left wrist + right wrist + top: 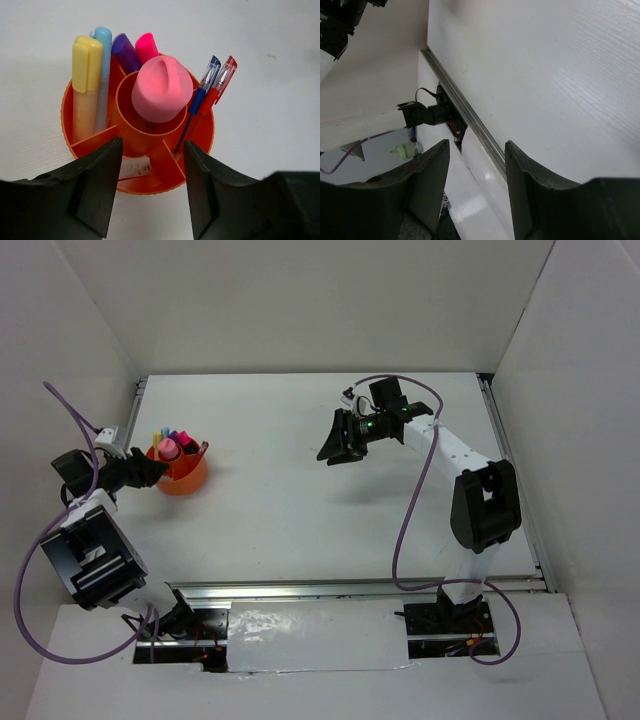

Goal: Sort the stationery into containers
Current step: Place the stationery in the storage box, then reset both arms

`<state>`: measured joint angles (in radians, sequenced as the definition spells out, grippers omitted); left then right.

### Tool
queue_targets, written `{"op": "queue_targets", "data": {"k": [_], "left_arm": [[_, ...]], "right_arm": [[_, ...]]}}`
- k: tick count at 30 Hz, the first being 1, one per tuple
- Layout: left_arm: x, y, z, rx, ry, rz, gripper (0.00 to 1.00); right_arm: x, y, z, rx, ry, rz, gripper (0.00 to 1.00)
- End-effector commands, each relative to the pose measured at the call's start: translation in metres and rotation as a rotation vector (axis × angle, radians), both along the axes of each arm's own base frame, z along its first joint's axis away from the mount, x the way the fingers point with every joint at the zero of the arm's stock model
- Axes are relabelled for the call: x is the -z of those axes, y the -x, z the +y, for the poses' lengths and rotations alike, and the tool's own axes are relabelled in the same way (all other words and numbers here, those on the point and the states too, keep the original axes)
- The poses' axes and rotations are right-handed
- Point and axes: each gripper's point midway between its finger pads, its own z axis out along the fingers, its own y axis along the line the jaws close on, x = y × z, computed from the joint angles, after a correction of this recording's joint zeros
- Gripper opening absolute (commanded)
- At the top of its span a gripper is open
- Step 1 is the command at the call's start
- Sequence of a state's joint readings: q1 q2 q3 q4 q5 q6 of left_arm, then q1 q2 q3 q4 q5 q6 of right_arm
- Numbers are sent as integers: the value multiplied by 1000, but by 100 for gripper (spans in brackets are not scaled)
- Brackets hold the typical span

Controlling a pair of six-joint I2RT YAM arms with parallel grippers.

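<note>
The round orange cup (pixel 183 472) stands at the table's left and is divided into compartments (pixel 67 115). In it stand a yellow highlighter (pixel 86 75), a light blue one (pixel 102 65), a purple one (pixel 125 50) and a pink-red one (pixel 146 47). A fat pink highlighter (pixel 162 90) fills the centre well. A blue pen (pixel 202 92) and a red pen (pixel 220 82) lean at the right. A beige block (pixel 134 167) lies in the near compartment. My left gripper (pixel 152 200) is open and empty just beside the cup (pixel 155 472). My right gripper (pixel 335 450) is open and empty above mid-table (pixel 477 185).
White walls close in the table on the left, back and right. A metal rail (pixel 350 588) runs along the near edge and shows in the right wrist view (pixel 465 112). Purple cables hang by both arms.
</note>
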<state>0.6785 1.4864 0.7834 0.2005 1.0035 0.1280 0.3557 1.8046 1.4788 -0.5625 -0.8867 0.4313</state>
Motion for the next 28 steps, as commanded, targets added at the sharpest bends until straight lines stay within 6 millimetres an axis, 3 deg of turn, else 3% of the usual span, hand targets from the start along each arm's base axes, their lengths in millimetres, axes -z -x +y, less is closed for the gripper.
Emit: {"op": "queue_targets", "data": {"k": [1,4,5,6,7,8,10,11,12,13,15,17,18,20,21,22,25,28], "left_arm": [[-56,-3,4,49,-91,-154,63],[-82,2,11,11,-100,-161,63],[-72,11,7,-12,-36,-56,64],[-98,4,15,-22,-84,-65,67],[-90,3,20,-46,-92,17,69],[-103,8,14,-27,-109,94,72],[-94,10,20,-14,-154,199,99],[-108,10,21,1,-174,204,99],[-97,24,12,32,-130,291,99],[-102,26,13,44,-157,291,99],[-101,38,9,53,-181,311,99],[-94,46,9,26,-207,335,99],[-104,47,10,4,-250,292,99],[-94,55,7,-25,-258,302,99],[-101,59,5,-37,-290,267,99],[-96,60,2,-31,-298,261,99],[-100,62,-4,-56,-359,235,99],[-94,59,-21,-32,-418,235,99]], "right_arm": [[-11,5,0,-18,-2,-58,55],[-15,6,-3,-14,26,-104,55],[-15,7,-5,-15,41,-114,55],[-17,6,-9,-8,71,-156,55],[-20,4,-13,2,89,-180,55],[-23,6,-19,-1,118,-222,55],[-22,-2,-35,45,217,-279,57],[-31,-5,-46,74,247,-335,58],[-29,-7,-57,103,286,-356,65],[-38,-14,-75,165,346,-428,99],[-35,-20,-102,243,445,-478,100],[-47,-19,-125,296,499,-544,100],[-41,-18,-143,327,532,-538,100],[-39,-12,-168,371,594,-568,100],[-37,-12,-186,411,617,-564,100],[-43,-7,-195,429,626,-588,100],[-30,3,-226,497,655,-558,100],[-29,18,-242,511,677,-595,100]]}}
